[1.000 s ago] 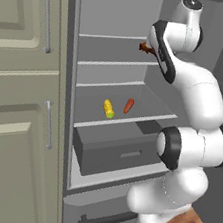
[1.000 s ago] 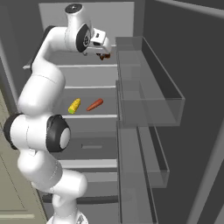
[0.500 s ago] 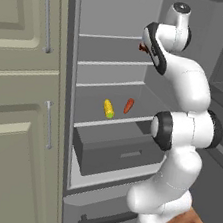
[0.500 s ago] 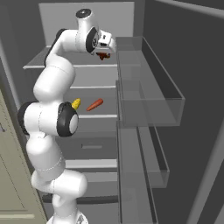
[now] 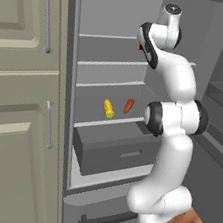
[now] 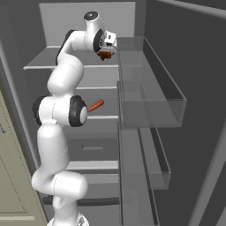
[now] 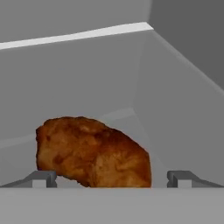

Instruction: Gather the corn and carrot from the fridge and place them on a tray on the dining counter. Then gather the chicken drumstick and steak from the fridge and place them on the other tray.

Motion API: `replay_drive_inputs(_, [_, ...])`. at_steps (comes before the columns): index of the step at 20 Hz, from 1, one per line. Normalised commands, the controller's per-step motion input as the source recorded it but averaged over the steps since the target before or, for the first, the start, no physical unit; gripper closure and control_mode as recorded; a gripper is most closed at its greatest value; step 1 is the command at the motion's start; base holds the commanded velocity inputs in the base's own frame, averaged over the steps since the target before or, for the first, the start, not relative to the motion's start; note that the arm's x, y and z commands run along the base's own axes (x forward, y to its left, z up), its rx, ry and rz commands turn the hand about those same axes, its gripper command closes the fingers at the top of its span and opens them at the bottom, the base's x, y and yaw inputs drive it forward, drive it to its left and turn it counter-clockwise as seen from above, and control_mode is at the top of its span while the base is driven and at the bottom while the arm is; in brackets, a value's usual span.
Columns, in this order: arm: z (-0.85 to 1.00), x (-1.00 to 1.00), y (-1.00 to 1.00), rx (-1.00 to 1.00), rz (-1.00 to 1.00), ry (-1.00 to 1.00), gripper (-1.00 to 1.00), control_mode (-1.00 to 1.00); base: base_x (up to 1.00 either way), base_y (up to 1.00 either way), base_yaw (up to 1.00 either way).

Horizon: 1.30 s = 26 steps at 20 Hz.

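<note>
The arm has swung deeper into the fridge, its gripper spread wide around the chicken drumstick.

No text, label, brand, number or sign is showing legibly anywhere in these views. The surfaces are appearing plain and unmarked.
</note>
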Motion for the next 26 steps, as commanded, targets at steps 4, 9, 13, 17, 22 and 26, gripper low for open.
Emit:
replay_drive_inputs(4, [-0.21, 0.15, 0.00, 0.00, 0.01, 0.01, -1.00, -1.00, 0.00, 0.00, 0.00])
replay_drive_inputs(9, [-0.22, 0.05, 0.00, 0.01, 0.01, 0.00, -1.00, -1.00, 0.00, 0.00, 0.00])
replay_drive_inputs(13, [-0.28, 0.00, 0.06, 0.03, 0.00, 0.04, 1.00, -1.00, 0.00, 0.00, 0.00])
replay_drive_inputs(17, [-0.21, 0.00, 0.08, 0.01, 0.00, 0.01, 1.00, -1.00, 0.00, 0.00, 0.00])
replay_drive_inputs(22, [-0.03, 0.00, 0.16, 0.00, 0.00, -0.09, 1.00, -1.00, 0.00, 0.00, 0.00])
replay_drive_inputs(26, [0.00, 0.00, 0.15, -0.02, -0.06, -0.33, 1.00, -1.00, 0.00, 0.00, 0.00])
